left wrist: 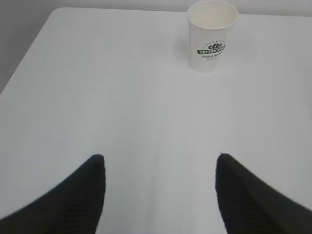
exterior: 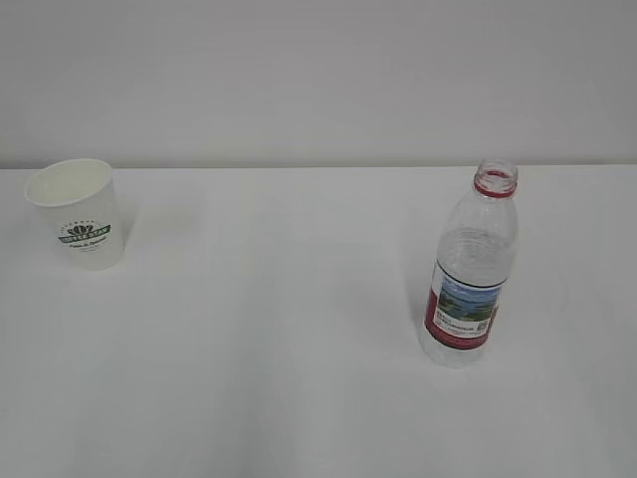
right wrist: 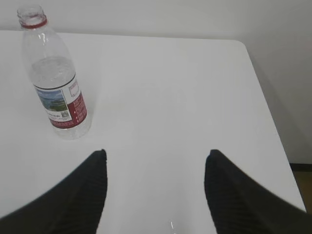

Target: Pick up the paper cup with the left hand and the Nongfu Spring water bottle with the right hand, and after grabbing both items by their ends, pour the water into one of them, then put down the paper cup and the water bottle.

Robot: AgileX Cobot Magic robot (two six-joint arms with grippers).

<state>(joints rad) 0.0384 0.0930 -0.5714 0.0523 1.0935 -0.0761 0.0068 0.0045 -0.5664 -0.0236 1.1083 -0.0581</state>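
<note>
Two grippers, both w/ jaws spread wide, nothing between them. Left gripper (left wrist: 160,168): its black fingertips (left wrist: 92,175) hover over bare white table (left wrist: 97,97), holding nothing. Ahead of it & a bit to the right stands the paper cup (left wrist: 212,35), upright, mouth open, cream inside, green logo facing the gripper, well apart from the tips, near the table's far edge. Right gripper (right wrist: 155,165): jaws also apart & empty, over bare table. Ahead & off to its left is the water bottle (right wrist: 54,78), upright, no cap on, red neck ring, red label w/ landscape pic, clear water (right wrist: 51,73) up to about the shoulder. Not touching the tips. Exterior view: cup far left, bottle right, well apart; neither arm visible there.
</note>
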